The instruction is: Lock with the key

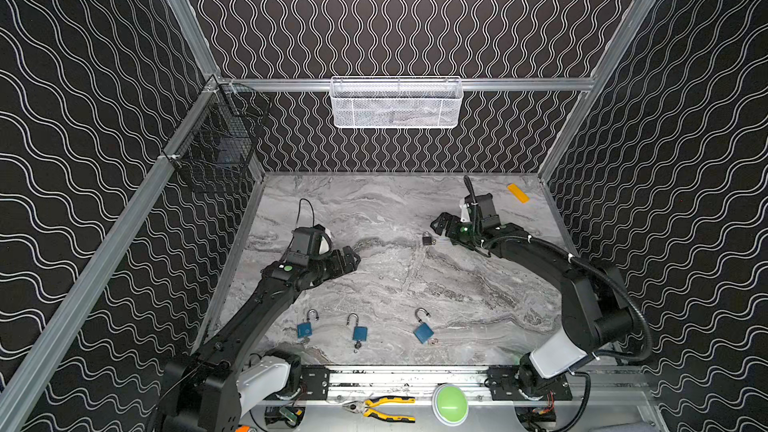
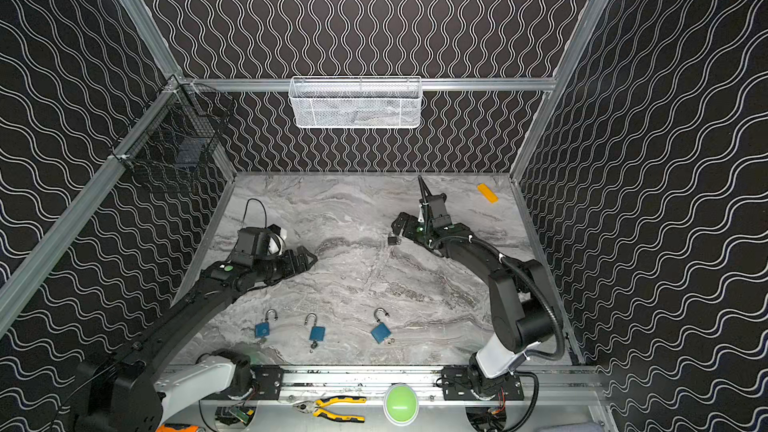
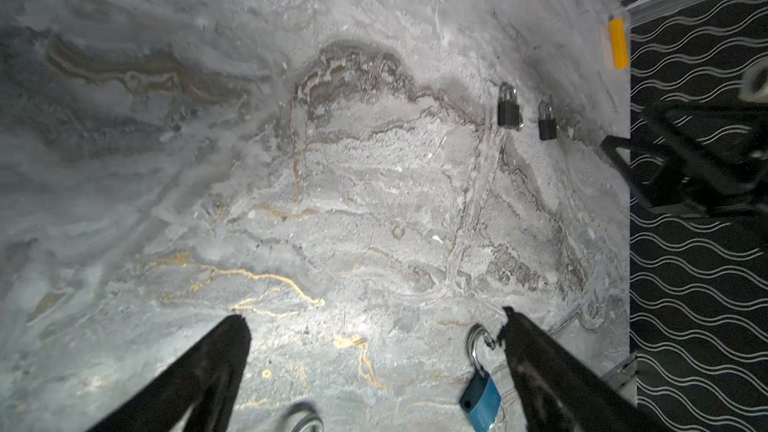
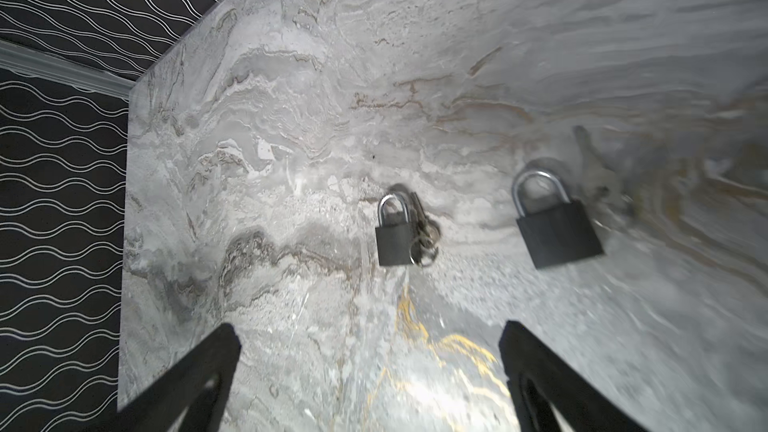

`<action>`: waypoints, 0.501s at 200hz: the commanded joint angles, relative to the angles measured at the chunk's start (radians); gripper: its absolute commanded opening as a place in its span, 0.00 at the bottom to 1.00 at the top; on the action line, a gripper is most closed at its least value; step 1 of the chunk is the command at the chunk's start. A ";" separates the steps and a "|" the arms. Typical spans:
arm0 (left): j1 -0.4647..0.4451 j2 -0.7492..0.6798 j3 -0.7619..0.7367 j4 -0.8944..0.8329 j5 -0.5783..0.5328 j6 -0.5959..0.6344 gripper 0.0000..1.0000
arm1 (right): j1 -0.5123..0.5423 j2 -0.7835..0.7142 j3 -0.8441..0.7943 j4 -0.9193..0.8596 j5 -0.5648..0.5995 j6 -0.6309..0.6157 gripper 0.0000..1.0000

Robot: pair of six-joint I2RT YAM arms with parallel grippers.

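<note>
**Both hands released; blue padlocks left to lock**

Taking the back wall as 12 o'clock, we see the right hand [image 4: 370,330] spread wide and empty over a black padlock [image 4: 392,243] with keys [image 4: 426,238] beside it and a second black padlock [image 4: 559,234]. Both shackles are closed, toward 1 o'clock on the table [image 1: 374,284]. The left hand [image 3: 374,315], also spread and empty, hangs toward 9 o'clock. Three blue padlocks [image 1: 359,332] lie open-shackled along the 6 o'clock edge. We judge a blue one is next: grasp its body, press the shackle home, turn its key.
</note>
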 commanded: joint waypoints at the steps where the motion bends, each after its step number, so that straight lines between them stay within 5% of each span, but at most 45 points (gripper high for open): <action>1: -0.070 -0.003 -0.006 -0.050 -0.057 -0.007 0.99 | 0.001 -0.075 -0.027 -0.065 0.047 -0.017 1.00; 59: -0.409 0.065 0.008 -0.042 -0.208 -0.254 0.99 | 0.001 -0.381 -0.214 -0.181 0.167 0.035 1.00; 100: -0.573 0.117 0.022 -0.021 -0.287 -0.390 0.99 | 0.005 -0.490 -0.239 -0.351 0.113 0.017 1.00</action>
